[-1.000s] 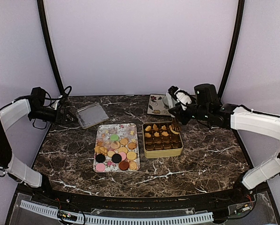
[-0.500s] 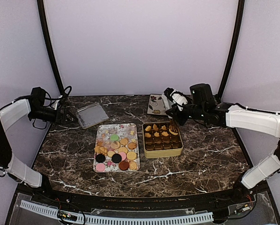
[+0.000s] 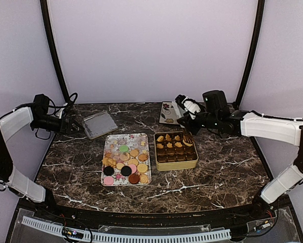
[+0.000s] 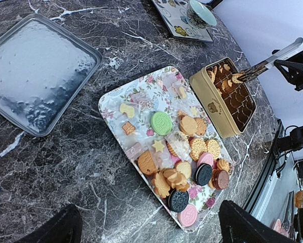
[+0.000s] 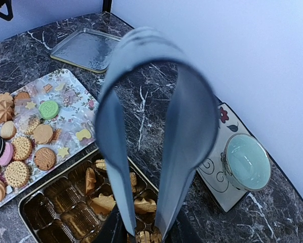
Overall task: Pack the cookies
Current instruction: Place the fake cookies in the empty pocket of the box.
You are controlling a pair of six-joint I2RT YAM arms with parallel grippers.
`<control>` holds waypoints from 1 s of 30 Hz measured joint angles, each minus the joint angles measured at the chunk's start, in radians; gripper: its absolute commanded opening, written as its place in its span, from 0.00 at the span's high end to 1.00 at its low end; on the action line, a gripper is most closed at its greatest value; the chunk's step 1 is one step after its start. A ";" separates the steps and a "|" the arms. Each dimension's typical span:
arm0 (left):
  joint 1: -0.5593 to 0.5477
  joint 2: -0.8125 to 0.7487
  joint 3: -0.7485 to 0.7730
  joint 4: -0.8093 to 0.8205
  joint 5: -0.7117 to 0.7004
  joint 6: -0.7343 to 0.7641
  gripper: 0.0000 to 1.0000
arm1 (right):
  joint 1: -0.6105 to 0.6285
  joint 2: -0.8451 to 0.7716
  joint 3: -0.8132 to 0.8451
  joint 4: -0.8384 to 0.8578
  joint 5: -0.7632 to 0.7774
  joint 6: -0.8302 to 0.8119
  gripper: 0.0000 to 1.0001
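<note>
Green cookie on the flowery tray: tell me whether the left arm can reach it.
Probably yes. The green cookie lies uncovered, the left end effector is open facing it, nothing tall between; the right end effector's tongs are away over the gold tin.

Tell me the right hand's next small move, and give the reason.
Probably ease the squeeze on the tongs so they release their cookie. The right hand is shut on the tongs. Their tips reach down into the far end of the gold tin, seemingly with a cookie between them. Cells there hold cookies, while the nearer cells look empty.
</note>
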 measured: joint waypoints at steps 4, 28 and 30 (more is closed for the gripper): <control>0.000 0.000 0.000 0.000 0.000 0.000 0.04 | 0.000 0.018 0.023 -0.015 0.032 0.025 1.00; 0.000 0.000 0.000 0.000 0.002 0.000 0.04 | 0.035 0.016 -0.019 0.021 0.161 0.120 1.00; 0.000 0.000 0.000 0.000 0.002 0.000 0.04 | 0.035 0.019 -0.019 0.025 0.166 0.116 0.91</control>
